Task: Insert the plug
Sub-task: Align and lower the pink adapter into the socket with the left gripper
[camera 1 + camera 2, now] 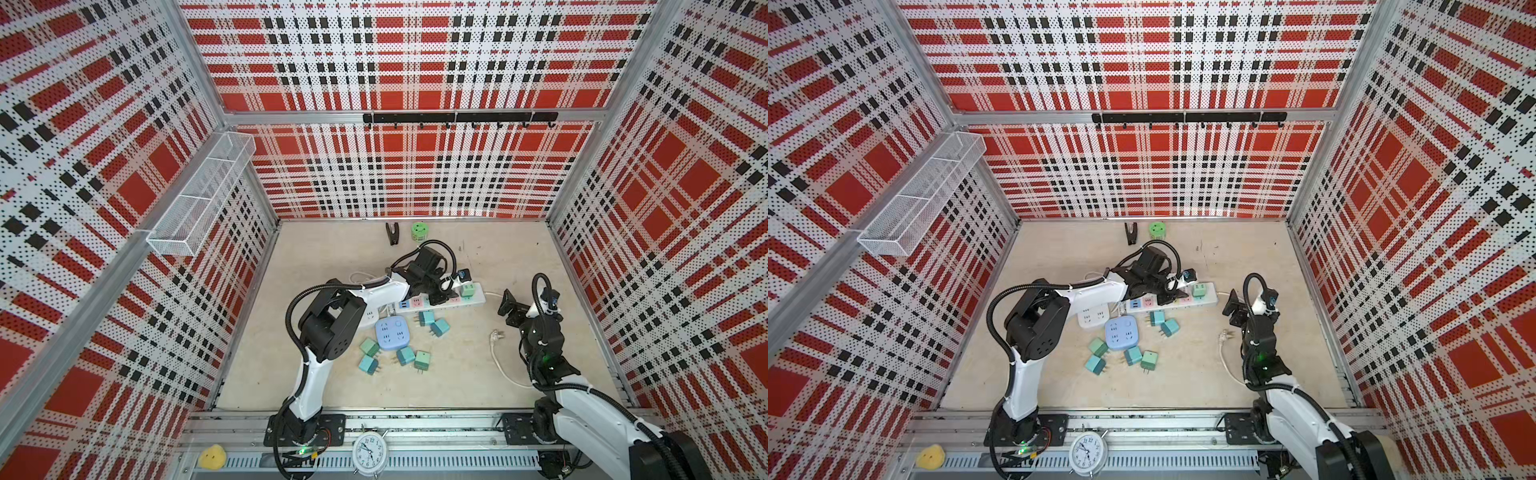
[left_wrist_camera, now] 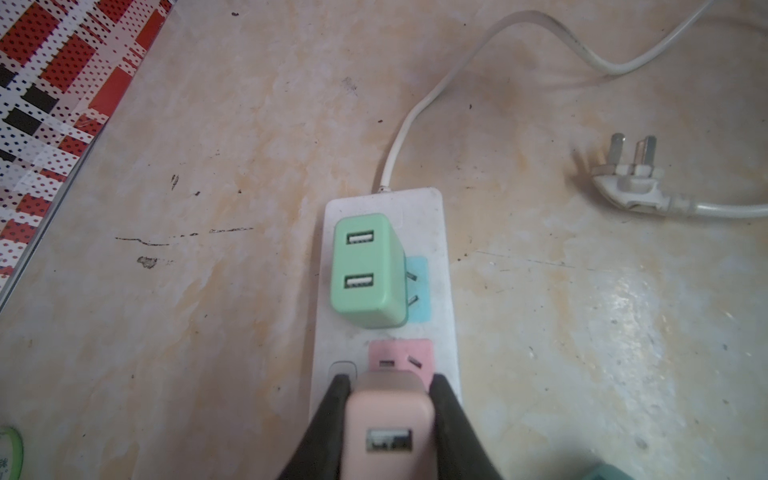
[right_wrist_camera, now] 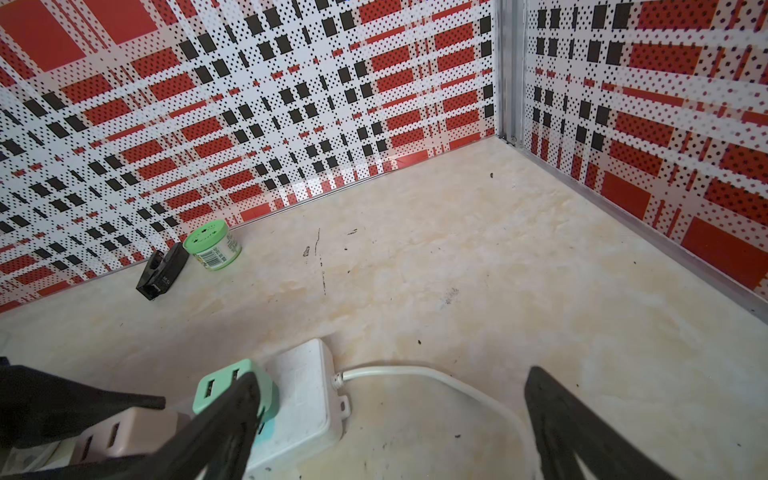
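Black fingers [image 2: 328, 415] of the left gripper [image 2: 390, 380] are closed narrow on the two sides of the pink plastic plug adapter [image 2: 388, 415], a small block with a USB port on its face. The adapter is held over the pink socket [image 2: 401, 357] of the long white power strip [image 2: 440, 266] and covers part of that socket. Its pins are hidden, so whether they sit in the slots cannot be told. Just beside it, a mint-green plastic plug adapter [image 2: 368, 270] stands at the blue socket [image 2: 417, 291] by the strip's corded end, its pins out of sight.

In both top views the white power strip [image 1: 478, 298] lies across the middle of the beige marbled worktop [image 1: 415, 386], corded end toward the right edge. The left arm [image 1: 309, 386] rises from its base at the front edge, folds at a raised elbow, and stretches its white forearm toward the back right. Its wrist is bent down, so the left gripper [image 1: 448, 296] meets the strip from above.

The right arm [image 1: 582, 399] stands up from the front right corner, forearm aimed at the back edge. The right gripper [image 1: 506, 307] hangs just off the strip's corded end, apart from it, with its jaws spread wide and empty. In the right wrist view the strip's white cable [image 3: 436, 376] shows between its fingers.
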Available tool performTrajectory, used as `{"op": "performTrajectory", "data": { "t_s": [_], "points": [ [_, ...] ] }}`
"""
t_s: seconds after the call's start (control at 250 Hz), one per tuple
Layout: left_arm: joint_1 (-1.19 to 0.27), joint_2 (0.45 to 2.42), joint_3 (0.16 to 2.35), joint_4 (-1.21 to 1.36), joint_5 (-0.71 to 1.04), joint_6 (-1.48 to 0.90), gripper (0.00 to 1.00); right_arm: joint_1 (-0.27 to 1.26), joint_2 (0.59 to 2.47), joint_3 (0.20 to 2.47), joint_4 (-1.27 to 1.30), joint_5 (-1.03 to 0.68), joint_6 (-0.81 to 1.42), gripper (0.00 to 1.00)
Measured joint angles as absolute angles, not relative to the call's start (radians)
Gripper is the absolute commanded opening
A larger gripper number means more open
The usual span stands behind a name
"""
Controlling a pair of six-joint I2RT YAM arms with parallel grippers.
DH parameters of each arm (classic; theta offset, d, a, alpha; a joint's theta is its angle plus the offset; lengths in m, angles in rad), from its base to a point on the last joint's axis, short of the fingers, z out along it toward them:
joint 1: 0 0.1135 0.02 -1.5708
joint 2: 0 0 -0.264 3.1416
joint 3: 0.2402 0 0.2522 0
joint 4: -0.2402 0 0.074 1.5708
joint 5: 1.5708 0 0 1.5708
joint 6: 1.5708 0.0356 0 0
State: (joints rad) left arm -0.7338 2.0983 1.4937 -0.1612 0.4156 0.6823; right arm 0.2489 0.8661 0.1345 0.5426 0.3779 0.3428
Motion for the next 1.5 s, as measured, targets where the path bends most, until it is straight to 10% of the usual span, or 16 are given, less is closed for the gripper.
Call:
{"op": "performTrajectory", "data": {
  "t_s": [1.501],
  "points": [
    [-0.736, 2.233, 1.735, -0.370, 0.456, 0.628, 0.00, 0.235, 0.922, 0.150, 0.542, 0.363, 0.352, 1.00]
  ]
}}
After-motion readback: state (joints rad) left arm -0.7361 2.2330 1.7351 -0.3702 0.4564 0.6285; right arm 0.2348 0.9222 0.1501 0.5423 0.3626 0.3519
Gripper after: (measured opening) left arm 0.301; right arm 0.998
